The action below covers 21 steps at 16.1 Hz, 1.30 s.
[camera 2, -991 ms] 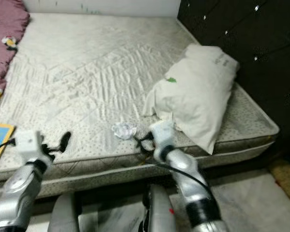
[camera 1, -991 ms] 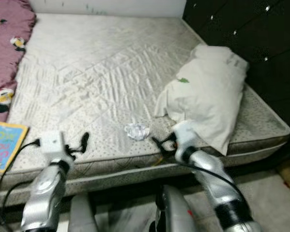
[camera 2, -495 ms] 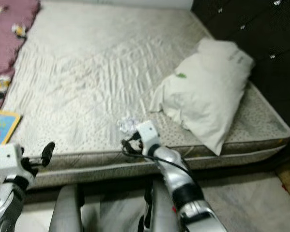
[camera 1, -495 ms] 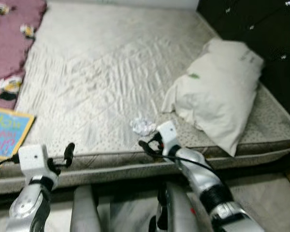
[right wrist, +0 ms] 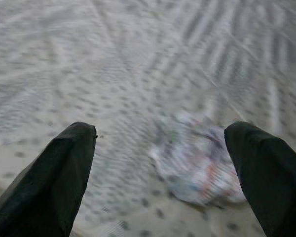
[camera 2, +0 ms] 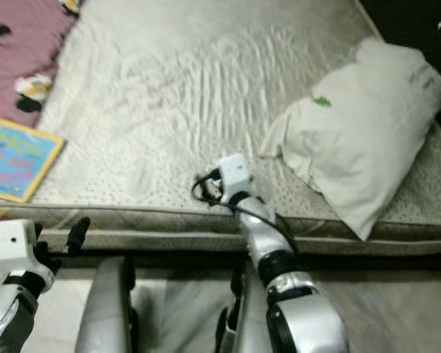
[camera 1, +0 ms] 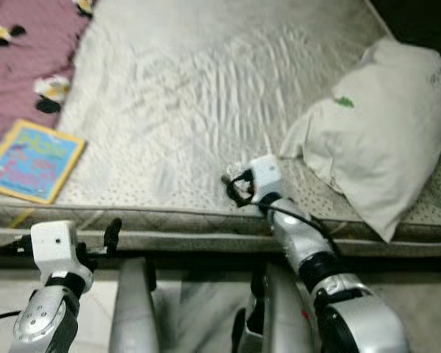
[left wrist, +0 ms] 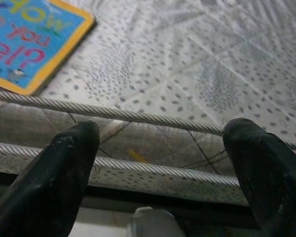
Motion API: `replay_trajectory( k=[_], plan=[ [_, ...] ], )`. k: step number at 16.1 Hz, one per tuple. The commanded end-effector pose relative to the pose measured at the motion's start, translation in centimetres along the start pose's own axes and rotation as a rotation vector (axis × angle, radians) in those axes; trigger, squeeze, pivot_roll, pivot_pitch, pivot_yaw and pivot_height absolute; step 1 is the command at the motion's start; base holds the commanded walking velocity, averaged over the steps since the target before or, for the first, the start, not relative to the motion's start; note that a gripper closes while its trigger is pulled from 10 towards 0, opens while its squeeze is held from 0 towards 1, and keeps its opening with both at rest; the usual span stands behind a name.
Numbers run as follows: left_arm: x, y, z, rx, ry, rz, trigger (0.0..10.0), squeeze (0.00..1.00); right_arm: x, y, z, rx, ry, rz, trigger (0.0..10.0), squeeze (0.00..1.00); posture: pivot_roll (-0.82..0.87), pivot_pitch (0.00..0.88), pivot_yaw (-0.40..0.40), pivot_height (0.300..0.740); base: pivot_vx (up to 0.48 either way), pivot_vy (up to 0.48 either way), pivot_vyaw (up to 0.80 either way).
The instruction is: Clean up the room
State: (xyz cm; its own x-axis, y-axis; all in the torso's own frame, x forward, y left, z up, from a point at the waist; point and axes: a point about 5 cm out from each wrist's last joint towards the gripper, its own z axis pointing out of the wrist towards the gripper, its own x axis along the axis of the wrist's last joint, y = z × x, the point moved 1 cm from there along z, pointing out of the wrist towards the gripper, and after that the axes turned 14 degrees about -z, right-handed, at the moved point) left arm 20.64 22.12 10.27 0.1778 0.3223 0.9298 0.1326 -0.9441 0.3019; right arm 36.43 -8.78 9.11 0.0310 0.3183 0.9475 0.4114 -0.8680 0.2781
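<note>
My right gripper [right wrist: 160, 163] was spread wide and held nothing. The crumpled wrapper [right wrist: 197, 165] lay on the mattress [camera 1: 184, 110] just ahead, nearer one finger than the other. A clean pickup called for centring, descending, then closing. My left gripper [left wrist: 160, 158], also open and empty, hung at the mattress edge near the book [camera 1: 33, 160].

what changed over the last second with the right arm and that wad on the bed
The right gripper has reached forward over the mattress to the crumpled wad, its fingers open on either side, not yet gripping. The camera tilted down and closer. The left gripper moved to the mattress edge, still open. Wad, pillow and book stayed put.
</note>
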Motion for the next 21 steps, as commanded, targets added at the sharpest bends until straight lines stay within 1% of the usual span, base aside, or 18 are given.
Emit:
replay_trajectory(
  k=[1, 4, 6, 10, 11, 12, 14, 15, 16, 17, 18, 19, 20, 21],
  plan=[
    [-0.1, 0.1, -0.5, 0.007, -0.008, -0.001, 10.0, 0.0, -0.1, 0.5, 0.0, -0.034, -0.007, 0.012, 10.0, 0.0, 0.21, 0.277, -0.13, 0.573, 0.0, 0.0, 0.0],
    [0.4, 0.3, -1.7, 0.002, -0.004, 0.007, 10.0, 0.0, 0.9, 0.6, 1.0, -0.081, -0.016, 0.005, 10.0, 0.0, 0.25, 0.307, -0.136, 0.573, 0.0, 0.0, 0.0],
    [0.4, 0.4, -2.2, 0.002, -0.014, 0.0, 10.0, 0.0, 1.3, 0.8, 1.3, -0.094, -0.023, 0.002, 10.0, 0.0, 0.26, 0.324, -0.141, 0.573, 0.0, 0.0, 0.0],
    [0.3, 0.9, -2.7, -0.006, -0.025, -0.008, 10.0, 0.0, 2.6, 1.0, 2.1, -0.114, -0.032, 0.001, 10.0, 0.0, 0.26, 0.349, -0.158, 0.573, 0.0, 0.0, 0.0],
    [0.2, 1.1, -2.9, -0.003, -0.029, -0.016, 10.0, 0.0, 3.2, 0.6, 2.5, -0.115, -0.03, -0.001, 10.0, 0.0, 0.27, 0.357, -0.165, 0.573, 0.0, 0.0, 0.0],
    [0.1, 1.3, -3.1, -0.003, -0.033, -0.02, 10.0, 0.0, 3.7, -0.3, 2.8, -0.098, -0.033, -0.018, 10.0, 0.0, 0.27, 0.364, -0.171, 0.573, 0.0, 0.0, 0.0],
    [-0.1, 1.4, -3.2, 0.0, -0.037, -0.024, 10.0, 0.0, 3.9, -1.2, 3.0, -0.084, -0.044, -0.029, 10.0, 0.0, 0.27, 0.368, -0.178, 0.573, 0.0, 0.0, 0.0],
    [-0.2, 1.4, -3.4, 0.004, -0.04, -0.028, 10.0, 0.0, 4.0, -2.4, 3.2, -0.052, -0.059, -0.034, 10.0, 0.0, 0.27, 0.372, -0.189, 0.573, 0.0, 0.0, 0.0],
    [-0.3, 1.4, -3.5, 0.009, -0.041, -0.031, 10.0, 0.0, 3.8, -3.1, 3.2, -0.029, -0.074, -0.037, 10.0, 0.0, 0.27, 0.372, -0.193, 0.573, 0.0, 0.0, 0.0],
    [-0.3, 1.3, -3.5, 0.015, -0.04, -0.034, 10.0, 0.0, 3.4, -4.6, 3.2, 0.026, -0.099, -0.069, 10.0, 0.0, 0.27, 0.37, -0.198, 0.573, 0.0, 0.0, 0.0],
    [-0.3, 1.4, -3.5, 0.018, -0.039, -0.036, 10.0, 0.0, 3.1, -5.3, 3.1, 0.049, -0.114, -0.094, 10.0, 0.0, 0.27, 0.367, -0.202, 0.573, 0.0, 0.0, 0.0],
    [-0.3, 1.4, -3.5, 0.018, -0.038, -0.036, 10.0, 0.0, 3.0, -5.8, 3.0, 0.062, -0.115, -0.109, 10.0, 0.0, 0.27, 0.367, -0.204, 0.573, 0.0, 0.0, 0.0],
    [-0.3, 1.5, -3.5, 0.02, -0.035, -0.038, 10.0, 0.0, 2.8, -6.1, 3.0, 0.053, -0.121, -0.157, 10.0, 0.0, 0.27, 0.366, -0.206, 0.573, 0.0, 0.0, 0.0],
    [-0.3, 1.5, -3.6, 0.022, -0.032, -0.038, 10.0, 0.0, 2.9, -6.1, 3.0, 0.038, -0.116, -0.169, 10.0, 0.0, 0.27, 0.367, -0.208, 0.573, 0.0, 0.0, 0.0]
  ],
)
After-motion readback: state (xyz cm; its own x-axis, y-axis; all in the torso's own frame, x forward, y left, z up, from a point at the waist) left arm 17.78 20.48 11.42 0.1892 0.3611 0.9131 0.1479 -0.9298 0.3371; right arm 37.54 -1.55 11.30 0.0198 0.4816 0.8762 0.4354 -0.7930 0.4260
